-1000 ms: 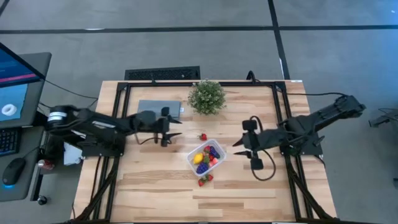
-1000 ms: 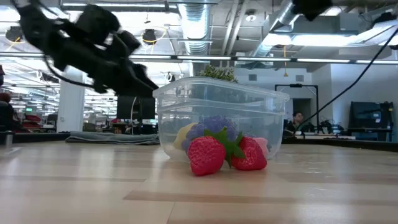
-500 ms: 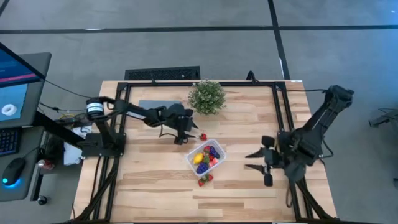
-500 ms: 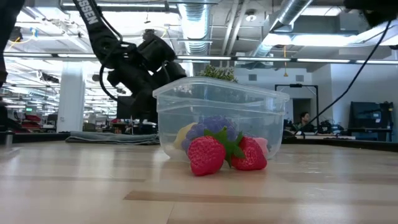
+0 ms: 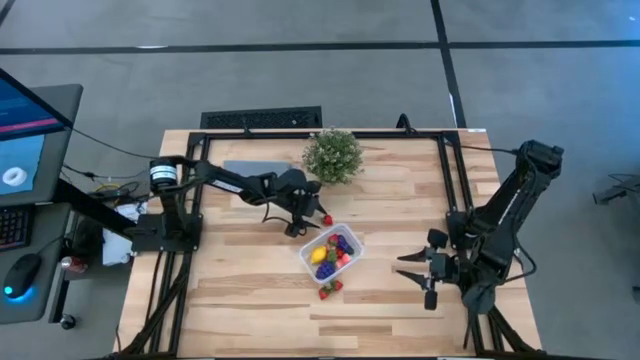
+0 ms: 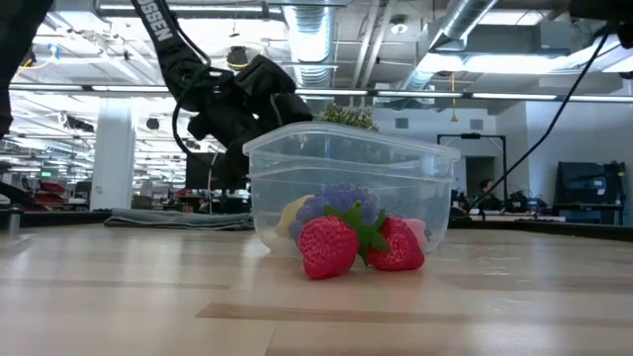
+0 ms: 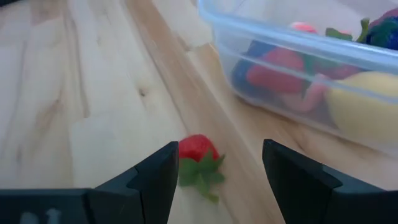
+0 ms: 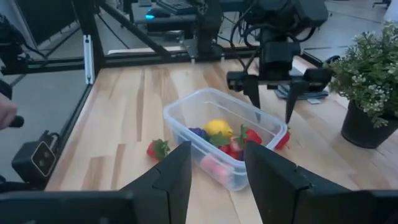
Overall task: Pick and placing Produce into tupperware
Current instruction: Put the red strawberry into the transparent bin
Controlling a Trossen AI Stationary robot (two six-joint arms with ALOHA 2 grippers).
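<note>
Left gripper (image 7: 214,171) hangs with fingers spread and empty over a loose strawberry (image 7: 197,152) lying on the table (image 5: 240,290) just beside the tupperware (image 5: 331,251), evidently lined up to straddle it for a pick. Right gripper (image 5: 418,268) waits open and empty, well clear at the table's right side (presumably to leave room), while two more strawberries (image 5: 329,289) rest against the box's near wall.

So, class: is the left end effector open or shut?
Open: the left end effector has its fingers spread either side of a strawberry lying on the table, touching nothing.
</note>
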